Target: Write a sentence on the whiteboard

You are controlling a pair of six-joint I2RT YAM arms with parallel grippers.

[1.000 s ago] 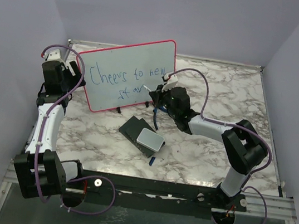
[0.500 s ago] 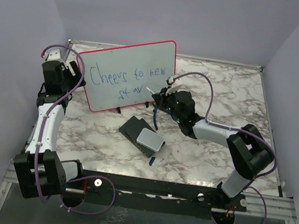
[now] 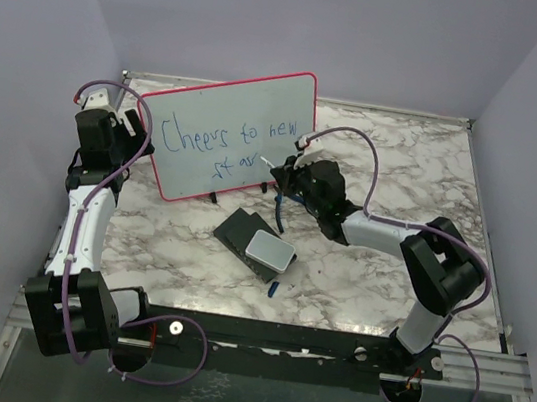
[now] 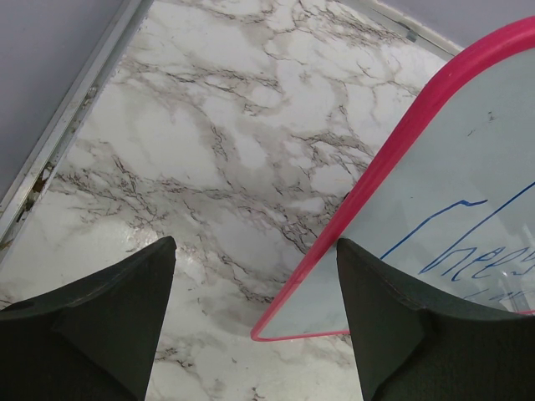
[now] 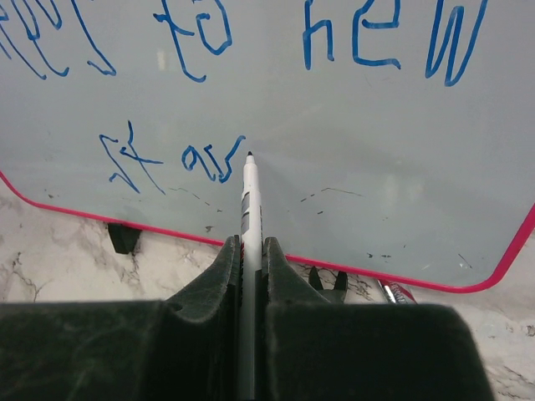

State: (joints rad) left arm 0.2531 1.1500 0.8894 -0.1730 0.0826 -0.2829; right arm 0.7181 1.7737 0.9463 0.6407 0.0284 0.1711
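The whiteboard (image 3: pixel 229 129) stands tilted at the back left of the marble table, with a red-pink frame. The sentence (image 3: pixel 219 141) is in blue: "Cheers to new" on top and the letters "st ar" (image 5: pixel 171 157) below. My right gripper (image 5: pixel 248 246) is shut on a white marker (image 5: pixel 248 200), whose tip meets the board just right of the last letter. In the top view the right gripper (image 3: pixel 288 172) is at the board's lower right. My left gripper (image 4: pixel 255 243) is open at the board's left end, and the board's lower corner (image 4: pixel 288 322) shows between its fingers.
A dark block with a grey-white pad (image 3: pixel 269 250) lies on a dark flat piece (image 3: pixel 242 227) in front of the board. A small blue cap (image 3: pixel 275 287) lies nearer the arms. Black board feet (image 5: pixel 124 238) rest on the marble. Metal rails (image 4: pixel 58 142) edge the table.
The right wrist shifted slightly right along the lower line, then back a little, with the marker still gripped. The left arm and the board have not moved.
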